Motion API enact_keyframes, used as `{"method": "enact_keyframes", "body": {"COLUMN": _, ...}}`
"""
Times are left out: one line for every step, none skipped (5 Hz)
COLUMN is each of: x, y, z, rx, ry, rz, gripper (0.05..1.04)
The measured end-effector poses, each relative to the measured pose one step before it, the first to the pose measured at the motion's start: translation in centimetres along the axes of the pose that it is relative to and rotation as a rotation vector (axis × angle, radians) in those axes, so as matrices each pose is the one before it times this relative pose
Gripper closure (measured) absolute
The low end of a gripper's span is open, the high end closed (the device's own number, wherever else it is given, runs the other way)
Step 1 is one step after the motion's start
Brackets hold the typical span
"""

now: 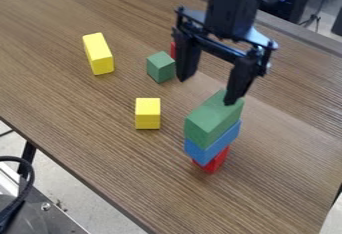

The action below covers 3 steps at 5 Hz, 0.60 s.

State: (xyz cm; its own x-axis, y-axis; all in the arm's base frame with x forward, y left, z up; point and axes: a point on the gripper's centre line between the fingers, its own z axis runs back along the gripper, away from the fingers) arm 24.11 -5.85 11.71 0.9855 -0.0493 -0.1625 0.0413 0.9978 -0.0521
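I find the gripper (207, 89) above the worktop (280, 183), its fingers spread wide with nothing between them. One finger overlaps the far end of the long green block (212, 120) in view; whether it touches, I cannot tell. That block tops a stack, lying on a blue block (219, 144), with a red block (214, 162) beneath. Beside the stack stands a short yellow block (147, 113); farther off are a small green block (160, 67), a long yellow block (99, 53) and a red piece (173, 50), partly hidden. I judge the step in hand to be positioning with an empty grip—neither carrying nor grasping. From here, my next move calls for settling height and finger alignment first, with sideways travel kept clear of the stack, which a nudge could topple.
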Motion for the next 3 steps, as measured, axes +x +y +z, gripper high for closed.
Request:
{"method": "enact_keyframes", "body": {"x": 0.051, "y": -0.424, "z": -0.6, "rx": 0.0064, "ry": 0.0236, "rz": -0.0148, "gripper": 0.083}}
{"method": "enact_keyframes", "body": {"x": -0.082, "y": -0.766, "z": -0.171, "rx": -0.0005, "ry": 0.0037, "rz": -0.0162, "gripper": 0.083}}
{"method": "enact_keyframes", "body": {"x": 0.016, "y": -0.158, "z": -0.167, "rx": 0.0037, "ry": 0.0047, "rz": 0.0003, "gripper": 0.083}}
